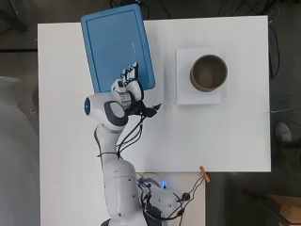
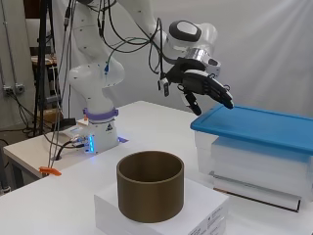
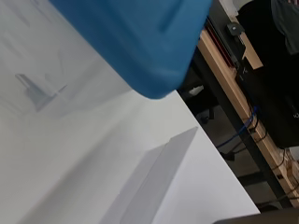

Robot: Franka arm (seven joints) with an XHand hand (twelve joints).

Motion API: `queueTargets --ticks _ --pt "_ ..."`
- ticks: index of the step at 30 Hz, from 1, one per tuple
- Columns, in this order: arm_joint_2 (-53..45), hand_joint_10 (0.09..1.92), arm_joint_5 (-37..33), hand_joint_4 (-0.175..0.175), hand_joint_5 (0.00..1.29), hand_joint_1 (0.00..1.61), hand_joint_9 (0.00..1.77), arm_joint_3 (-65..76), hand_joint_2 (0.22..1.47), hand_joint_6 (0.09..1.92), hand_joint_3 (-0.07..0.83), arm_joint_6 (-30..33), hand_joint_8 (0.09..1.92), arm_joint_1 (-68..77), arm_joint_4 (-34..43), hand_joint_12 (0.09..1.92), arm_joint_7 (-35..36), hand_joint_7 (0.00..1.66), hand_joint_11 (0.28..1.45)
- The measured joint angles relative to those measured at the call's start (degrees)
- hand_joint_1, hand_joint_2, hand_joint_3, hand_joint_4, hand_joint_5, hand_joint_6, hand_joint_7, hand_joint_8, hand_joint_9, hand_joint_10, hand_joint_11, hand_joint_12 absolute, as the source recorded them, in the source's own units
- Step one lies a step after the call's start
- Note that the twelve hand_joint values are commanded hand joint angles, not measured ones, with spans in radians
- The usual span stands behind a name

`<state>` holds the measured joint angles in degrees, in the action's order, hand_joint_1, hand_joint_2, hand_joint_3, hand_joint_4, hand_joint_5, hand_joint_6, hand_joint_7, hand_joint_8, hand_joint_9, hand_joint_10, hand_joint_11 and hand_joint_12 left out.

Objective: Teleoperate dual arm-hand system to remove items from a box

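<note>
The hand hovers above the near edge of the box's blue lid, fingers spread and holding nothing. The lid is on, so it probably must come off first; the brown pot likely waits to receive items.

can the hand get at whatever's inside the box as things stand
Probably not yet. The blue lid sits closed on the box, covering its contents. The hand hovers open above the lid's near edge, with nothing between them, so it looks free to reach the lid first.

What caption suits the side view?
Robot hand with relaxed fingers above the blue plastic lid of a clear box, brown cylindrical container in front.
</note>
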<state>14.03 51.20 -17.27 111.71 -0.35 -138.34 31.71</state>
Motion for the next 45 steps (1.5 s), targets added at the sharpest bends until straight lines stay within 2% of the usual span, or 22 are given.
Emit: queueTargets --ticks 6,7,10,13,14,15,17,19,22,27,29,30,31,33,35,37,40,42,43,44,45 --pt "-2.17 0.09 2.24 0.107 0.24 0.09 0.41 0.13 0.78 0.09 -0.002 2.56 0.09 0.03 0.09 0.09 -1.65 0.39 0.38" --pt "-2.31 0.09 2.37 0.11 0.27 0.09 0.43 0.16 0.79 0.09 -0.001 2.74 0.09 0.04 0.14 0.09 -1.63 0.41 0.38" --pt "-3.85 0.09 2.19 0.114 0.51 0.09 0.63 0.63 0.84 0.09 0.005 4.44 0.09 0.13 -0.08 0.09 -0.89 0.63 0.49" --pt "-2.24 0.09 1.76 0.098 0.6 0.09 0.71 1.43 0.9 0.09 0.01 7.13 0.09 0.44 -2.36 0.09 -1.01 0.73 0.56" --pt "-1.59 0.09 1.4 0.125 0.68 0.16 0.83 1.65 0.95 0.21 0.014 7.74 0.11 0.54 -2.99 0.09 -1.02 0.84 0.66" --pt "-1.04 0.14 0.75 0.148 0.76 0.3 0.92 1.86 1.02 0.31 0.006 8.31 0.22 0.65 -3.3 0.09 -0.88 0.92 0.72" --pt "-0.16 0.15 -0.11 0.16 0.9 0.47 0.99 2.89 1.1 0.23 0.001 10.08 0.21 0.9 -3.71 0.09 0.66 1.0 0.74" --pt "0.86 0.09 -2.71 0.163 0.98 0.51 1.01 4.33 1.12 0.11 0.0 12.27 0.11 1.17 -4.2 0.09 4.02 1.04 0.73" --pt "3.07 0.09 -8.2 0.167 1.02 0.5 1.01 6.22 1.14 0.09 0.002 15.6 0.09 1.65 -5.25 0.09 9.09 1.07 0.71" --pt "5.5 0.09 -9.27 0.173 1.04 0.5 1.01 6.73 1.15 0.09 0.003 16.17 0.09 1.92 -5.05 0.09 9.73 1.08 0.71" --pt "5.97 0.09 -8.3 0.175 0.86 0.75 1.06 6.7 1.21 0.86 -0.018 16.23 0.09 1.93 -4.93 0.09 8.66 1.12 0.74" --pt "6.21 0.09 -7.14 0.175 0.8 0.81 1.08 6.61 1.22 1.1 -0.012 16.51 0.09 1.93 -4.75 0.09 7.15 1.13 0.75" --pt "6.44 0.09 -6.28 0.175 0.77 0.71 1.06 6.53 1.21 0.99 -0.011 16.61 0.09 1.93 -4.22 0.09 6.1 1.1 0.74" --pt "6.64 0.09 -5.81 0.151 0.81 0.54 0.98 6.41 1.18 0.52 -0.004 16.4 0.09 1.92 -2.43 0.09 6.02 1.02 0.69" --pt "6.37 0.09 -4.94 0.133 0.88 0.49 0.95 6.01 1.17 0.2 -0.001 15.39 0.09 1.87 -0.08 0.09 5.91 0.99 0.66" --pt "6.2 0.09 -2.84 0.132 0.92 0.49 0.94 5.99 1.16 0.09 -0.004 14.99 0.09 1.78 2.4 0.09 4.99 0.98 0.66" --pt "6.28 0.09 -1.23 0.113 0.92 0.57 0.95 6.31 1.15 0.09 -0.002 16.23 0.09 1.77 2.59 0.09 3.59 0.96 0.68" --pt "6.37 0.09 -1.65 0.153 0.79 0.76 0.97 6.51 1.22 0.9 -0.002 16.01 0.09 1.85 2.83 0.09 4.21 0.96 0.69" --pt "6.43 0.09 -3.03 0.164 0.73 0.8 0.99 6.67 1.25 1.16 0.0 15.82 0.09 1.91 3.09 0.09 5.07 0.97 0.69" --pt "6.51 0.09 -4.42 0.17 0.7 0.82 1.0 6.78 1.26 1.3 0.001 15.63 0.09 1.97 3.32 0.09 5.83 0.98 0.7" --pt "6.61 0.09 -5.99 0.173 0.69 0.84 1.0 6.92 1.27 1.36 0.0 15.44 0.09 2.04 3.58 0.09 6.83 0.96 0.7"
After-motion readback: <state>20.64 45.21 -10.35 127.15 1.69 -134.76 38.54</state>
